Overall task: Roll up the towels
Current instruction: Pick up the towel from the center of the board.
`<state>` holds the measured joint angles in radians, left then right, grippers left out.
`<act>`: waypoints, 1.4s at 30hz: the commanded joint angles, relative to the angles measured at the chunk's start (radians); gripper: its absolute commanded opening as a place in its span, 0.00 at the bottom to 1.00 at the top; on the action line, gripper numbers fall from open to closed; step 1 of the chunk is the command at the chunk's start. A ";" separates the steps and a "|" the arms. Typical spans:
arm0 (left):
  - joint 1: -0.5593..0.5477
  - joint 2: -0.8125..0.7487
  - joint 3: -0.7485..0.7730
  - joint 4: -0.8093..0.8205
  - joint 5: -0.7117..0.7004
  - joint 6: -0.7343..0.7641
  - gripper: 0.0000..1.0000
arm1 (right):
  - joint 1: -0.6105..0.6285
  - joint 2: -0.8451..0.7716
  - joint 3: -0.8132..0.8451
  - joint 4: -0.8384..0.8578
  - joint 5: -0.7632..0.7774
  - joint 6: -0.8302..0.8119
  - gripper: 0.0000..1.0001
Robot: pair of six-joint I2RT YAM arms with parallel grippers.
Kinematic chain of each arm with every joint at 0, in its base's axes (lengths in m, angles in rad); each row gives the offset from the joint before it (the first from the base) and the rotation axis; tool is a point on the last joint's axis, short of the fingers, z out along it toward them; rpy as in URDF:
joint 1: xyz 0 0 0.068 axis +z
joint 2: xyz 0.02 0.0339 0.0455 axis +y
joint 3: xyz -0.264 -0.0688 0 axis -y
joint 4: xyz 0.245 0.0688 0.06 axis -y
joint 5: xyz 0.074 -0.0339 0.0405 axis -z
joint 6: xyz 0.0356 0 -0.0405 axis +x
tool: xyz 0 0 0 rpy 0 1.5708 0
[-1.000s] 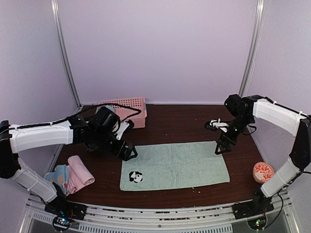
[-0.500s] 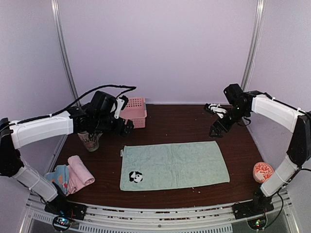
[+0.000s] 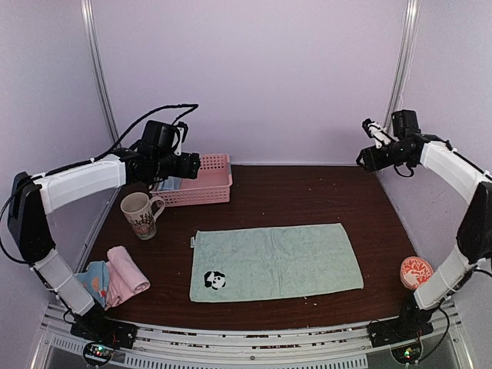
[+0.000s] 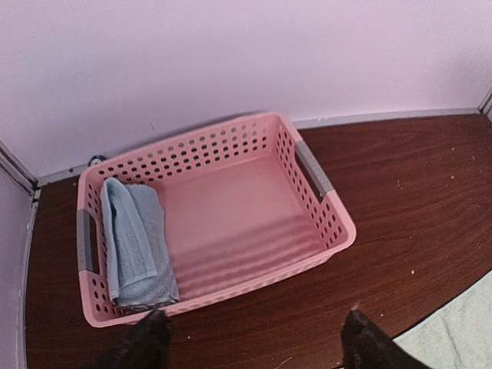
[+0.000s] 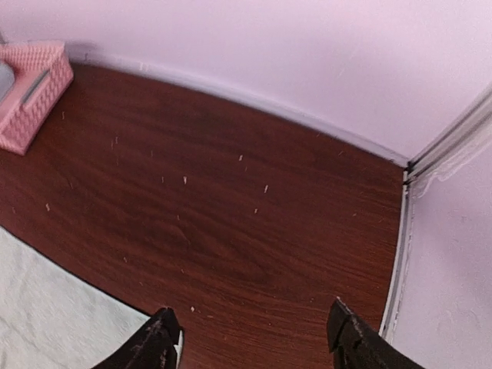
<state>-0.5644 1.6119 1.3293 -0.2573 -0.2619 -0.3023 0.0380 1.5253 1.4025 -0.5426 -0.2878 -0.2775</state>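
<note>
A pale sage green towel (image 3: 275,261) with a panda patch lies flat in the middle of the table; its corner shows in the left wrist view (image 4: 453,330) and its edge in the right wrist view (image 5: 54,315). A rolled pink towel (image 3: 127,273) rests against a blue towel with orange dots (image 3: 91,278) at the front left. A folded light blue towel (image 4: 137,242) lies in the left end of the basket. My left gripper (image 3: 192,164) (image 4: 256,338) hangs open above the basket's near side, holding nothing. My right gripper (image 3: 367,157) (image 5: 250,338) is open and raised near the back right corner.
The pink perforated basket (image 3: 207,181) (image 4: 330,223) (image 5: 34,84) stands at the back left against the wall. A patterned mug (image 3: 140,215) sits in front of it. An orange and white round object (image 3: 417,272) lies at the right edge.
Both arms have lifted away from the green towel's far corners. The left swung back over the basket, uncovering the mug. The right rose toward the back right corner.
</note>
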 commanded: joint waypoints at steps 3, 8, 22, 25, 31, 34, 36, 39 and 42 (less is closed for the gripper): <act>0.003 0.074 -0.064 0.001 0.195 -0.036 0.52 | -0.034 0.184 -0.013 -0.170 -0.142 -0.056 0.54; 0.002 0.091 -0.107 0.003 0.308 -0.081 0.39 | -0.033 0.288 -0.030 -0.223 -0.152 -0.103 0.39; 0.000 0.141 -0.128 -0.039 0.396 -0.092 0.42 | 0.007 0.456 -0.016 -0.275 -0.220 -0.127 0.31; 0.001 0.146 -0.130 -0.039 0.408 -0.092 0.41 | 0.029 0.479 -0.011 -0.270 -0.204 -0.122 0.31; 0.001 0.151 -0.130 -0.037 0.415 -0.089 0.41 | 0.063 0.502 -0.009 -0.245 -0.165 -0.105 0.31; 0.000 0.158 -0.130 -0.035 0.419 -0.089 0.41 | 0.085 0.500 -0.015 -0.230 -0.133 -0.099 0.29; 0.001 0.160 -0.130 -0.036 0.418 -0.089 0.41 | 0.105 0.495 -0.025 -0.223 -0.091 -0.101 0.28; 0.001 0.158 -0.133 -0.037 0.414 -0.089 0.41 | 0.138 0.476 -0.056 -0.196 -0.005 -0.100 0.27; 0.001 0.155 -0.137 -0.036 0.405 -0.087 0.41 | 0.162 0.466 -0.081 -0.170 0.068 -0.093 0.25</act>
<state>-0.5621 1.7622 1.2041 -0.3145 0.1390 -0.3855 0.1532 1.9945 1.3705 -0.7700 -0.3355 -0.3851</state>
